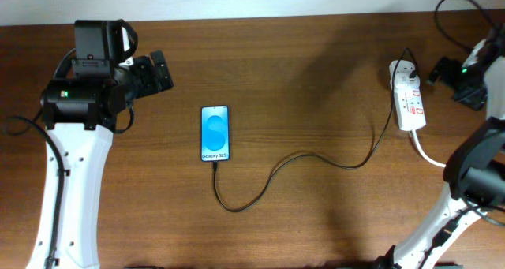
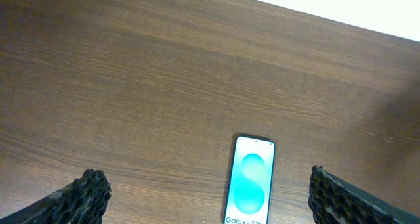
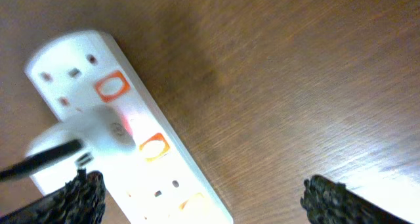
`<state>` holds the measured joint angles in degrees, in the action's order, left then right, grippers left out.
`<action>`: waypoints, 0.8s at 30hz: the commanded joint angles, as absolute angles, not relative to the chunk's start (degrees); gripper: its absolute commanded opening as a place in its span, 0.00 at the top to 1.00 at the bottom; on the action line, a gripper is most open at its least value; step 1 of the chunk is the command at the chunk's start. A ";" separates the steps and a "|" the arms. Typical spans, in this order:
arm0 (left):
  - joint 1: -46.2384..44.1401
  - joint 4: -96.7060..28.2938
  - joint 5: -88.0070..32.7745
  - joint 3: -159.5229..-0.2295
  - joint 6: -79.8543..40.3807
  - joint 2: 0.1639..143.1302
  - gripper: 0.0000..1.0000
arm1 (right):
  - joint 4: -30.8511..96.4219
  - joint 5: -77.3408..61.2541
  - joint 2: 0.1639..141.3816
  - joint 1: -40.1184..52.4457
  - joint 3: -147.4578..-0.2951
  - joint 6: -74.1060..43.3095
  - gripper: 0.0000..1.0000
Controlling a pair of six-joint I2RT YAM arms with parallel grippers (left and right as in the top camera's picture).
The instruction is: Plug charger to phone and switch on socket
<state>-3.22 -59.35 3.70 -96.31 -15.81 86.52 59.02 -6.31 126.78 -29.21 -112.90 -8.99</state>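
The phone (image 1: 215,133) lies flat mid-table with its blue screen lit; it also shows in the left wrist view (image 2: 251,181). The thin black charger cable (image 1: 316,157) runs from the phone's bottom edge, loops, and reaches the white socket strip (image 1: 409,99) at the right. In the right wrist view the strip (image 3: 164,178) carries a white adapter (image 3: 85,135) with a red glow beside it. My left gripper (image 1: 162,73) (image 2: 211,201) is open and empty, up-left of the phone. My right gripper (image 1: 439,72) (image 3: 203,201) is open and empty, just right of the strip.
The strip's thick white cord (image 1: 430,155) trails toward the right arm's base. The robots' black cables (image 1: 454,20) hang at the far right. The table's back edge (image 1: 260,18) meets a white wall.
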 commanded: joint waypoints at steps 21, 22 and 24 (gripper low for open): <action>-2.83 -59.27 4.34 -96.75 -15.53 86.24 0.01 | 94.56 -12.62 68.88 -15.77 -121.95 2.79 0.01; -2.83 -59.27 4.34 -96.75 -15.53 86.24 0.01 | 95.77 -12.91 68.12 -15.77 -121.95 2.79 0.02; -2.83 -59.27 4.34 -96.75 -15.53 86.24 0.01 | 97.32 -14.50 67.35 -15.77 -121.89 2.81 0.02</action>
<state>-3.18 -59.35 3.70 -96.31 -15.81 86.52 96.03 -13.43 68.49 -16.29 -121.71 1.80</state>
